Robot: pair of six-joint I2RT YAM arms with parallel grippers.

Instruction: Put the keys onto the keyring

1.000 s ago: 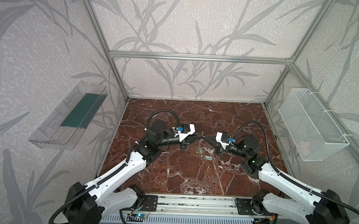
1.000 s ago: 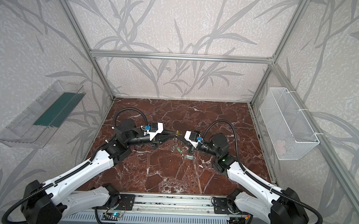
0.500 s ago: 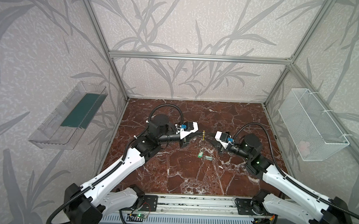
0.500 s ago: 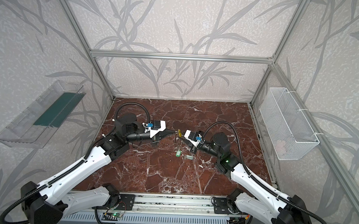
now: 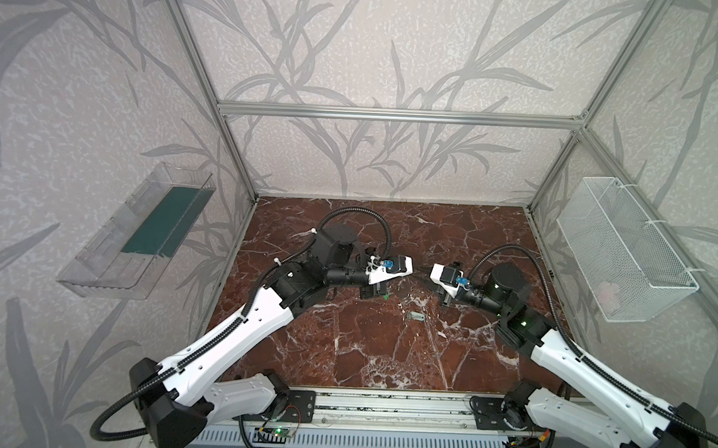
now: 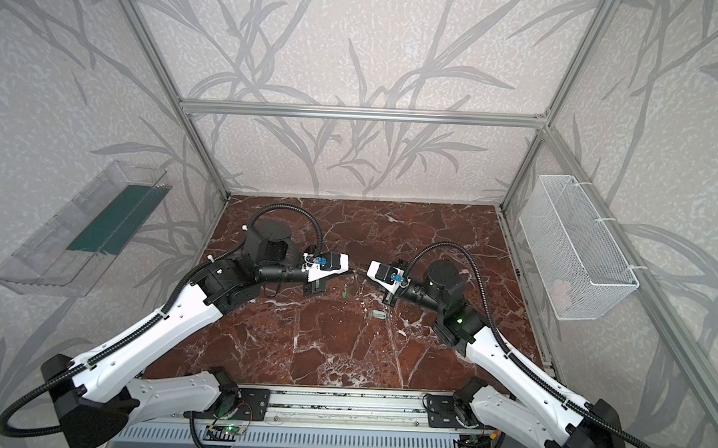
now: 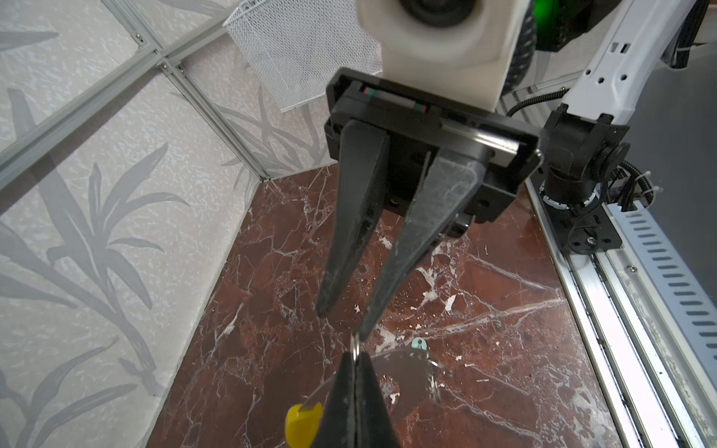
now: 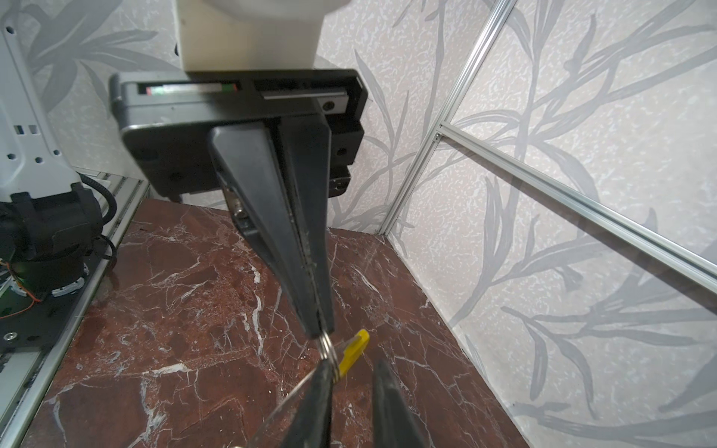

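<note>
The keyring (image 8: 328, 346) is held by its rim in the shut left gripper (image 7: 355, 360), above the table (image 5: 343, 349). The right gripper (image 7: 343, 322) is set opposite, tip to tip, jaws narrowly parted, one finger against the ring. One key (image 5: 417, 317) is seen lying on the table nearby.

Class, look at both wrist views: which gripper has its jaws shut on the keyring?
The left gripper, pinching the keyring; the right gripper has its jaws apart.
</note>
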